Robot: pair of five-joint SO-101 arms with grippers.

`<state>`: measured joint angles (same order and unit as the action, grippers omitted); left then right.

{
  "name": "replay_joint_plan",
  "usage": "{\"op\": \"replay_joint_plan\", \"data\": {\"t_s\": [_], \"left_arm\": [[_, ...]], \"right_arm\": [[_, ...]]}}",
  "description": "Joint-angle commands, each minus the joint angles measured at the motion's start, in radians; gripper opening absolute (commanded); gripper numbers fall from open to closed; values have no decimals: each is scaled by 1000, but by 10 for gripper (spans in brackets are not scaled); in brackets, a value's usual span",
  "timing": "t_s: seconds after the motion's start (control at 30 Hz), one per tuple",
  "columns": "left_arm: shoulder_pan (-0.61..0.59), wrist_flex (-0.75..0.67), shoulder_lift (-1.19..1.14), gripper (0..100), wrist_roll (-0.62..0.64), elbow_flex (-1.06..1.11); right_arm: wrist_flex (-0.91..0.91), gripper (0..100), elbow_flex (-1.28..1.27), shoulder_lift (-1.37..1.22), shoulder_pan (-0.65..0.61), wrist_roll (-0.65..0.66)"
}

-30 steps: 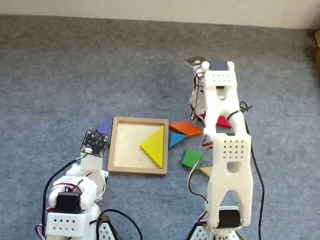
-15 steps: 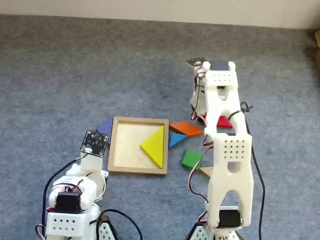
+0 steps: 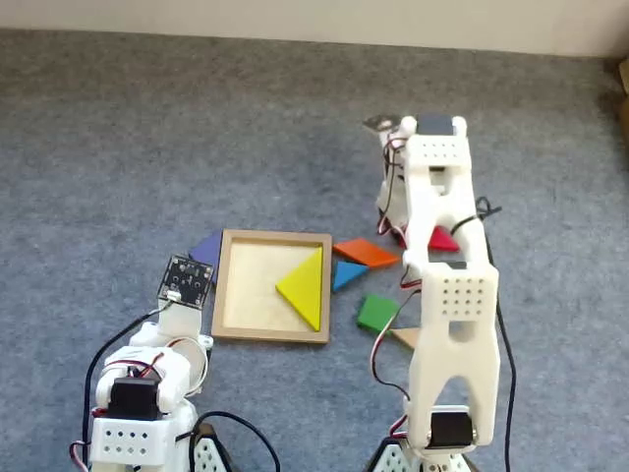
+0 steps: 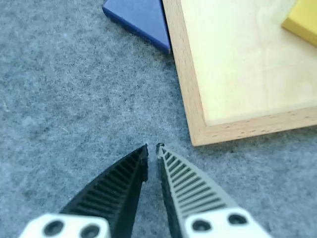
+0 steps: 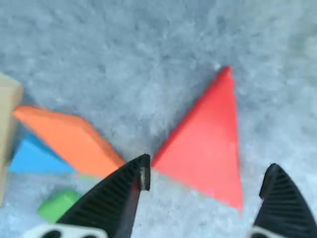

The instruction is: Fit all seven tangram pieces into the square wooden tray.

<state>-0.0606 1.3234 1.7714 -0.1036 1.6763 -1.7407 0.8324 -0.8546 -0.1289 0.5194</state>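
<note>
The square wooden tray (image 3: pixel 271 236) lies on grey carpet (image 3: pixel 147 128) and holds one piece, a yellow triangle (image 3: pixel 305 285), set against its right wall. A dark blue piece (image 4: pixel 138 17) lies against the tray's outer left edge, at the far corner. Right of the tray lie an orange parallelogram (image 3: pixel 366 253), a light blue triangle (image 3: pixel 346 274), a green square (image 3: pixel 375 313) and a red triangle (image 5: pixel 208 148) (a tan piece (image 3: pixel 401 337) peeks out beside the arm). The right gripper (image 5: pixel 207 173) hangs over the red triangle, spread wide and empty. The left gripper (image 4: pixel 152 148), fingers nearly together and holding nothing, sits above the carpet just off the tray's near left corner.
</note>
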Motion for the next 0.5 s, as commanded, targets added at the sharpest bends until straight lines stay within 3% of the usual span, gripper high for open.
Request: {"op": "replay_joint_plan", "data": {"t_s": [0.0,0.13,0.47], "left_arm": [[-10,2,41,51,0,21],[-10,2,41,51,0,21],[-10,2,41,51,0,21]], "right_arm": [[-13,342,-77,180,-15,3],[58,342,-257,308,-15,3],[579,347,-992,679,-12,9]]}}
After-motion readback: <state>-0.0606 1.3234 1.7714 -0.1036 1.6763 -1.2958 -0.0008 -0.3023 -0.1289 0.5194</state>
